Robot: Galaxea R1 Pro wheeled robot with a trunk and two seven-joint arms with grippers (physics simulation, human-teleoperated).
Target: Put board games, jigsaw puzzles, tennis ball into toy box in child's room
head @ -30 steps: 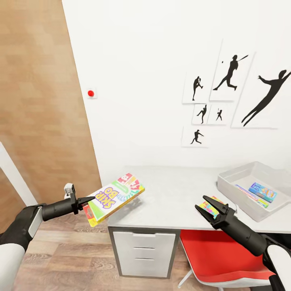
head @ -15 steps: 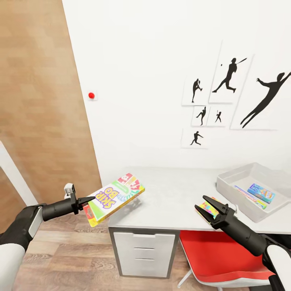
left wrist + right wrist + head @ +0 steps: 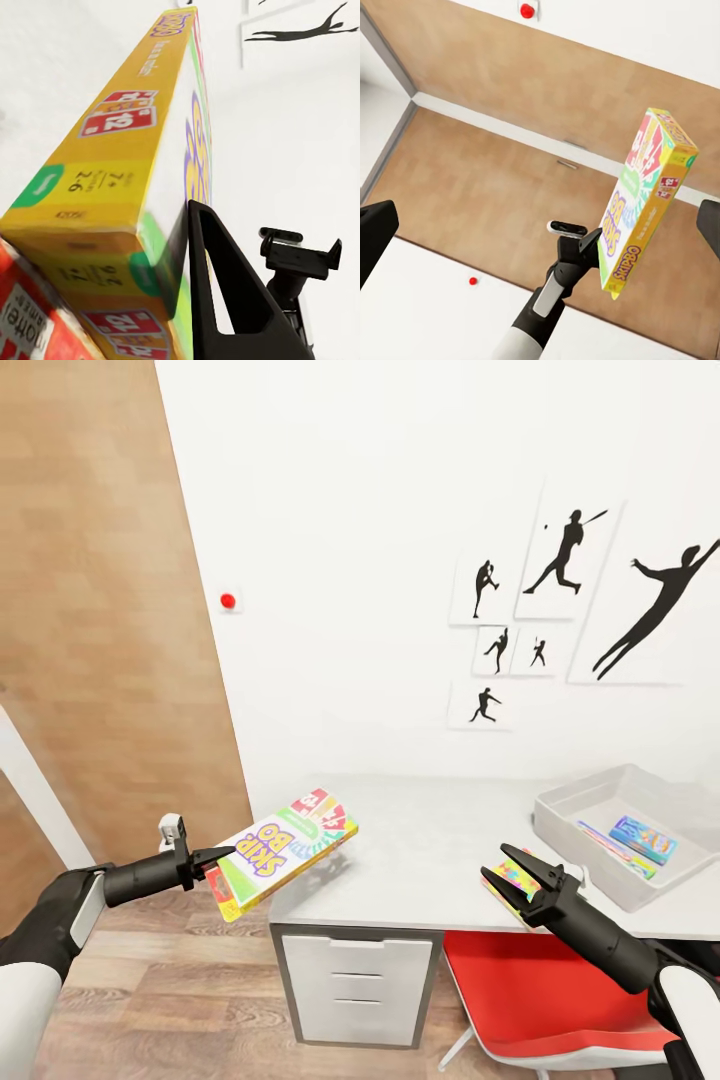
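Note:
My left gripper [image 3: 214, 857] is shut on the near end of a yellow-edged board game [image 3: 288, 843] with a pale "Skip-Bo" cover, held tilted off the table's [image 3: 430, 840] left corner. A red-and-white board game [image 3: 214, 887] lies against its underside. The left wrist view shows both boxes, the pale one [image 3: 127, 172] and the red one [image 3: 26, 322], beside one finger [image 3: 225, 292]. My right gripper [image 3: 517, 872] stands open over a jigsaw puzzle [image 3: 516, 878] at the table's front edge. The grey toy box [image 3: 560, 810] at the right holds a blue board game [image 3: 645, 838] and a flat multicoloured slab [image 3: 607, 845].
A red chair [image 3: 540, 990] is pushed under the table below my right arm. A white drawer unit [image 3: 355, 985] stands under the table's left end. Baseball silhouette posters [image 3: 560, 560] hang on the white wall. Wood flooring [image 3: 150, 1010] lies to the left.
The whole picture has slid slightly left, so the camera has moved. Both arms keep their pose and the left gripper still holds the boxes.

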